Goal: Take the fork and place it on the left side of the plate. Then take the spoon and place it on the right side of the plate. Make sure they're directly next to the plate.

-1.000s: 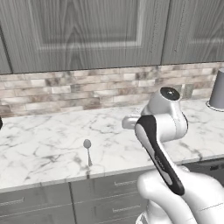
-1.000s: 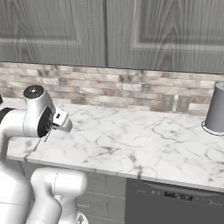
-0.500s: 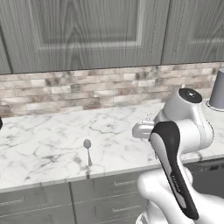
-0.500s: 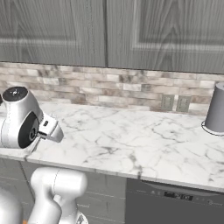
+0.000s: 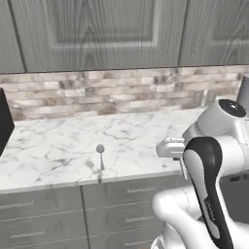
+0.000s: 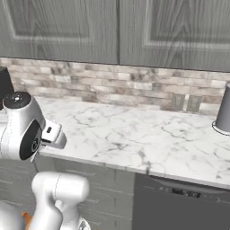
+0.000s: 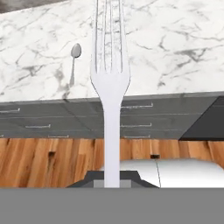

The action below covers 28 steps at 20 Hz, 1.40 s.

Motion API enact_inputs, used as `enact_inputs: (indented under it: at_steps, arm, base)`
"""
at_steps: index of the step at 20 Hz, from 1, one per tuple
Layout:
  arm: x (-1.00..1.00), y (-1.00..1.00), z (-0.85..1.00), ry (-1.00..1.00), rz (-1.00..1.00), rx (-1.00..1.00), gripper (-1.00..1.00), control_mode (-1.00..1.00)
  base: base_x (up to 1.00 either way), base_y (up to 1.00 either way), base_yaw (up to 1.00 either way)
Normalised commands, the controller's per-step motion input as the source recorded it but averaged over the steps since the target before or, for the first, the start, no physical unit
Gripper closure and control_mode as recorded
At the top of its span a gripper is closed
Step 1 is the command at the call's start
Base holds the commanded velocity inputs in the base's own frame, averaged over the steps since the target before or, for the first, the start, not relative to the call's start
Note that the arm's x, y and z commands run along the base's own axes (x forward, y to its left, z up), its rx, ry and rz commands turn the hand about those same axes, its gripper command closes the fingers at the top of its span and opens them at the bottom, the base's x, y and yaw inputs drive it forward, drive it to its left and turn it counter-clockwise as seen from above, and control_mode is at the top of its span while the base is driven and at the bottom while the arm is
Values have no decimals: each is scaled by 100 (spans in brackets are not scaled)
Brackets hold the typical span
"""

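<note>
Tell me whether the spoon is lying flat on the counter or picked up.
Lying flat. The spoon rests on the marble counter near its front edge, bowl toward the backsplash; the gripper is shut on the fork instead.

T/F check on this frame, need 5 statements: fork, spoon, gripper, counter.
1. The gripper is shut on the fork. True.
2. The spoon lies on the marble counter. True.
3. The fork's tines are clamped in the gripper. False: the gripper holds the handle end, and the tines point away from it in the hand view.
4. The spoon lies against the brick backsplash. False: it lies near the counter's front edge, bowl toward the wall.
5. A grey cylindrical container stands on the counter near the backsplash at the right of the right base view. True.
</note>
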Motion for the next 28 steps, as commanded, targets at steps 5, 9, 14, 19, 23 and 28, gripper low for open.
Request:
enact_inputs:
  at_steps: [5, 9, 14, 19, 23, 28]
  arm:
    - [0, 0, 0, 0, 0, 0, 100, 100]
    - [0, 0, 0, 0, 0, 0, 100, 100]
    - [0, 0, 0, 0, 0, 0, 100, 100]
    - [0, 0, 0, 0, 0, 0, 100, 100]
    - [0, 0, 0, 0, 0, 0, 100, 100]
    - [0, 0, 0, 0, 0, 0, 100, 100]
  base:
    - [-55, 0, 41]
    - [-42, 0, 48]
    - [-56, 0, 48]
    - [-71, -6, 46]
    - [-61, -41, 53]
    - [-57, -49, 54]
